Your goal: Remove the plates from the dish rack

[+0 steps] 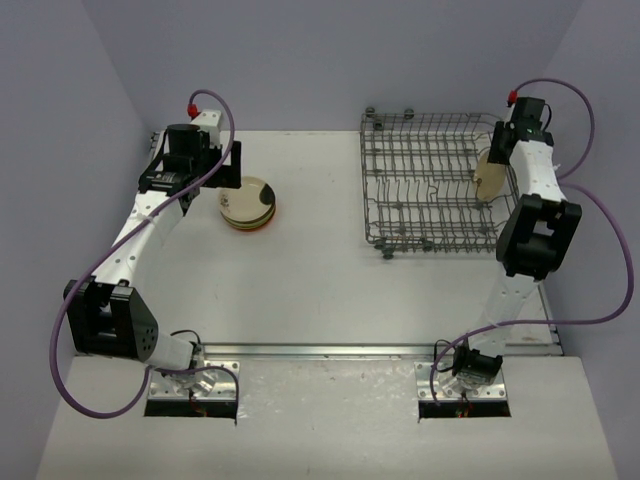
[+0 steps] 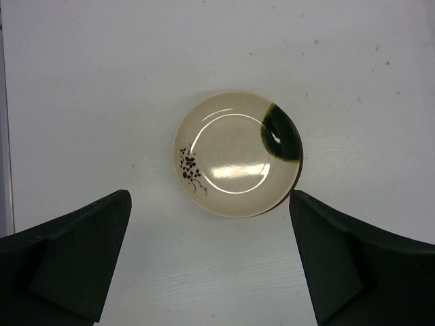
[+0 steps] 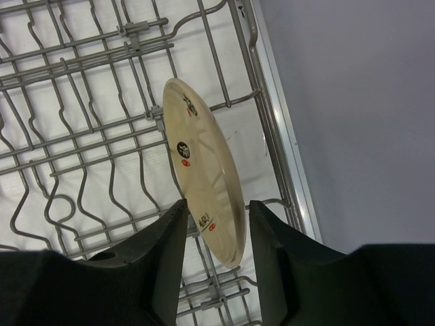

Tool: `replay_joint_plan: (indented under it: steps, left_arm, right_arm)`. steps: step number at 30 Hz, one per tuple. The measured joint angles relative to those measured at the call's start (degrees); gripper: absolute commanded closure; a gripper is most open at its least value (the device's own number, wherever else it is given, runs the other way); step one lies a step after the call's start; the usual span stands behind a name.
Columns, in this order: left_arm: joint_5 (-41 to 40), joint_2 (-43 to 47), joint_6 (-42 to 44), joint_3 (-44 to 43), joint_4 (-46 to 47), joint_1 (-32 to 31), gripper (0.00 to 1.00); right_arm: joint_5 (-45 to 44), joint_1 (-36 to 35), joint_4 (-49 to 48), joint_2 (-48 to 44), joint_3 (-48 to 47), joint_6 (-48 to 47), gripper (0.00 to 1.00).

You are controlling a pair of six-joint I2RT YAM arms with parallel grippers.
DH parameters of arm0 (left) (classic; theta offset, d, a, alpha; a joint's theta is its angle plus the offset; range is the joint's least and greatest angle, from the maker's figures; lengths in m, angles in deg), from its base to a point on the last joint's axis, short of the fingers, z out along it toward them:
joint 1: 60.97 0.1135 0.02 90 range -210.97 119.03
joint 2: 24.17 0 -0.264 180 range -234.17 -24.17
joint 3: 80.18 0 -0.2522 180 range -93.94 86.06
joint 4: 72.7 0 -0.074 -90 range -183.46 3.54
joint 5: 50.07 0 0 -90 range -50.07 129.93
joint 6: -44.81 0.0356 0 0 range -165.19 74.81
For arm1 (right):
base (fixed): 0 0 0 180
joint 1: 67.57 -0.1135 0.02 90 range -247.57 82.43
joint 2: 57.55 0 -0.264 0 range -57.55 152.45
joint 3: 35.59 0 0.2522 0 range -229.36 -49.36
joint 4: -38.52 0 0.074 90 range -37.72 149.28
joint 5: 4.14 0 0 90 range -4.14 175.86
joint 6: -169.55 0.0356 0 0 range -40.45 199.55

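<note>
Beige plate (image 3: 200, 170) stands on edge in the rack (image 3: 102, 139). Right jaws straddle its rim, grip unclear. Left jaws gape wide, empty.

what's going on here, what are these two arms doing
The arms are loading the dish rack. The right gripper has its jaws either side of a beige plate standing on edge in the rack; a firm grip isn't clear yet. The left gripper hangs open above a stack of plates on the table, a cream one with a green patch on top.
</note>
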Motion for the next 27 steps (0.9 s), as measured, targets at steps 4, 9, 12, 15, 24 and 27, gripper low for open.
replay_joint_plan:
  steps: [4, 9, 12, 15, 24, 27]
  left_arm:
    - [0.0, 0.0, 0.0, 0.0, 0.0, 0.0, 0.00]
    - [0.0, 0.0, 0.0, 0.0, 0.0, 0.0, 0.00]
    - [0.0, 0.0, 0.0, 0.0, 0.0, 0.0, 0.00]
    - [0.0, 0.0, 0.0, 0.0, 0.0, 0.0, 0.00]
    - [0.0, -0.1, 0.0, 0.0, 0.0, 0.0, 0.00]
    - [0.0, -0.1, -0.2, 0.0, 0.0, 0.0, 0.00]
  right_arm:
    - [-0.7, 0.0, -1.9, 0.9, 0.3, -0.3, 0.58]
    - [-1.2, 0.0, -3.3, 2.2, 0.4, -0.6, 0.62]
    - [-1.9, 0.0, -3.4, 2.4, 0.9, -1.2, 0.71]
    - [-2.3, 0.0, -3.5, 2.5, 1.2, -2.0, 0.76]
    - [-3.2, 0.1, -6.1, 1.1, 4.5, -5.6, 0.97]
    - [-3.1, 0.0, -5.9, -0.4, 6.1, -7.2, 1.00]
